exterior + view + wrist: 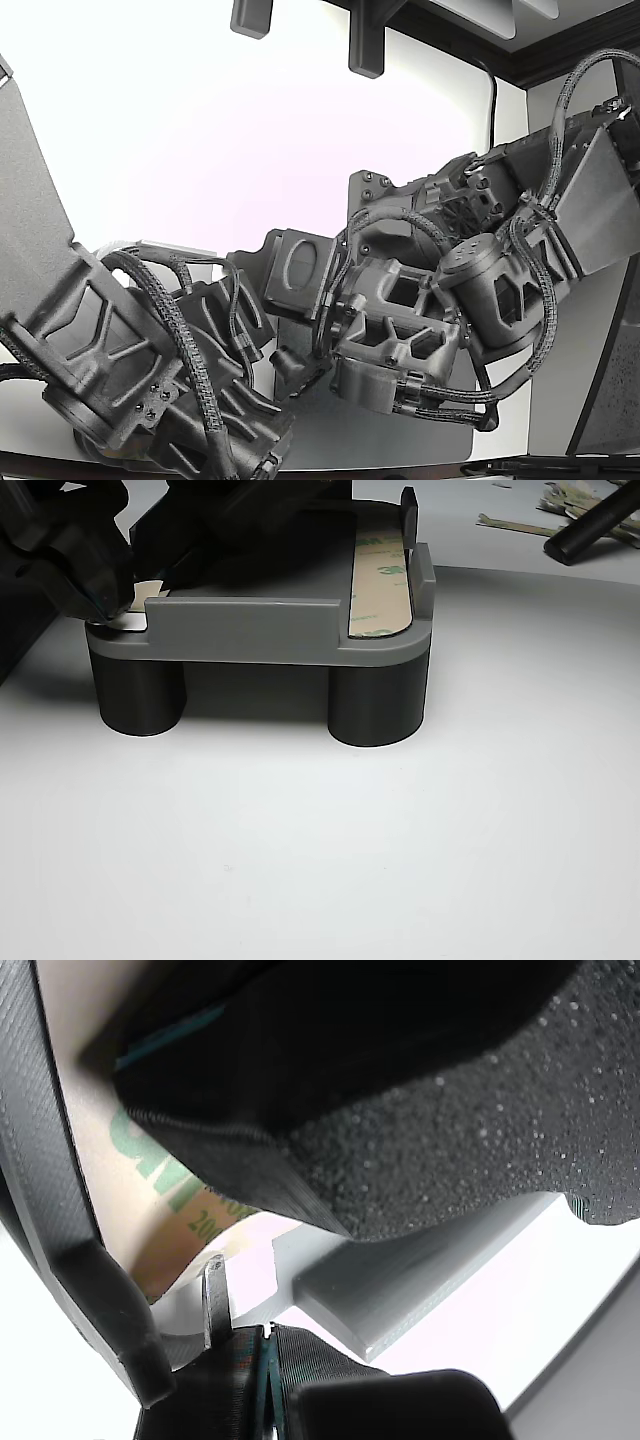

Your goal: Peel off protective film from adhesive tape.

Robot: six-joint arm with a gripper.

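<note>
Tape strip [379,585], tan w/ green print, on grey ribbed fixture [250,630], black tool [85,570] state unclear

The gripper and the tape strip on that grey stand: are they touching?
Cannot tell. In the other view, the gripper sits at the grey stand's corner, hiding any contact with the tape strip.

Two dark arms [400,330] crossed low and close — gripper [95,585] tips down, jaw state unclear

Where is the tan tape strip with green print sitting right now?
In the other view, the tan tape strip with green print lies flat along the right side of the grey fixture on black cylindrical legs, beside its right wall.
</note>
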